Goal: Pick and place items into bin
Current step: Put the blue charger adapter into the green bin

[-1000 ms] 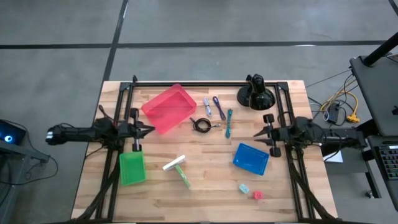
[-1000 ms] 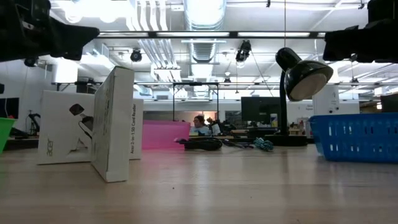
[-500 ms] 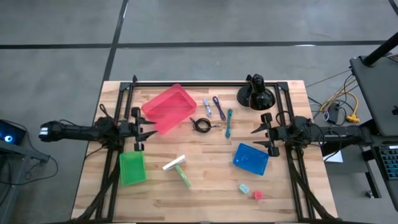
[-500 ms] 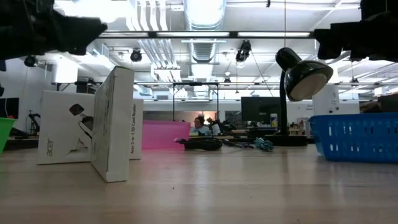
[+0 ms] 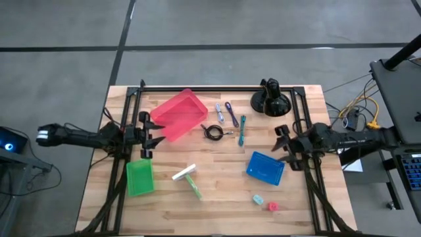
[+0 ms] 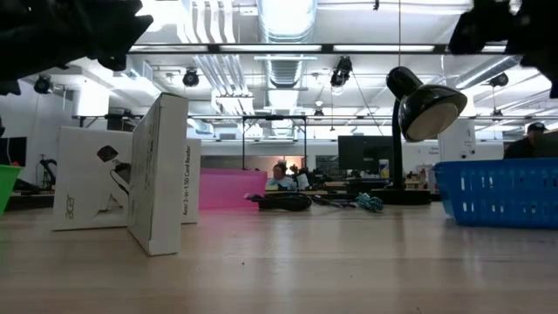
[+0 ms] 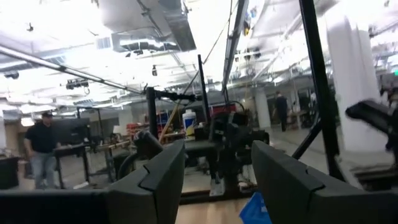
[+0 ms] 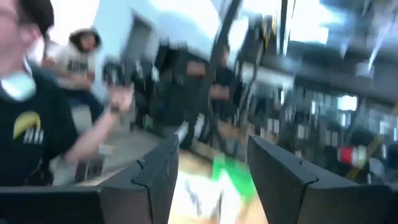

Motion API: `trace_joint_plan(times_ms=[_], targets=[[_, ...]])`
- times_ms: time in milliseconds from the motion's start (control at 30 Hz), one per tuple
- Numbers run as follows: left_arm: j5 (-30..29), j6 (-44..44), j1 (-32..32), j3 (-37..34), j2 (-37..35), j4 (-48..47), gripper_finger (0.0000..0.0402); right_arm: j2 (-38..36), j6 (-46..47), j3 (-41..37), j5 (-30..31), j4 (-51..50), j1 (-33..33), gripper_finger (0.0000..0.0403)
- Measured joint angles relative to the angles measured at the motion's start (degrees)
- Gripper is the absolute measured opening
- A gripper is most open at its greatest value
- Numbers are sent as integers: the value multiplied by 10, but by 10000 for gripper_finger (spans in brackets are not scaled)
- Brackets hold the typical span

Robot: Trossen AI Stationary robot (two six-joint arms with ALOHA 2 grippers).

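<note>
My left gripper (image 5: 158, 132) stands open at the table's left side, beside the red bin (image 5: 179, 115); nothing is between its fingers (image 7: 214, 180). My right gripper (image 5: 280, 141) stands open at the right side, just above the blue bin (image 5: 266, 167), also with nothing in it (image 8: 211, 174). Between them on the table lie a black coiled cable (image 5: 212, 131), purple (image 5: 231, 113), blue (image 5: 220, 113) and teal (image 5: 242, 130) bundled cables, and white-and-green cartons (image 5: 188, 178). A teal block (image 5: 257, 199) and a red block (image 5: 272, 206) sit near the front edge.
A green bin (image 5: 139, 176) sits at the front left. The black domed desk lamp (image 5: 270, 99) stands at the far right. In the low view, white cartons (image 6: 157, 174) stand on the table. People show in the room beyond the table.
Both grippers have opened and tipped upward, rising a little. The right gripper has drawn back slightly toward the table's right edge. No item has moved.
</note>
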Motion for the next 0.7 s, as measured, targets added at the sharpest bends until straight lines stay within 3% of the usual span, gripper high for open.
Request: trace_joint_plan(times_ms=[167, 300, 500, 633, 700], targets=[[0, -14, 0, 0, 28, 5, 171, 10, 18, 0, 7, 89, 16, 178], [1, -53, 0, 2, 37, 7, 171, 14, 67, 20, 27, 91, 26, 178], [2, -71, 0, 1, 37, 2, 171, 67, 35, 82, 90, 90, 57, 178], [7, -94, 0, 1, 38, -3, 171, 128, 32, 147, 111, 26, 76, 178], [16, -98, 0, 1, 38, -8, 171, 156, 31, 184, 175, -26, 85, 177]])
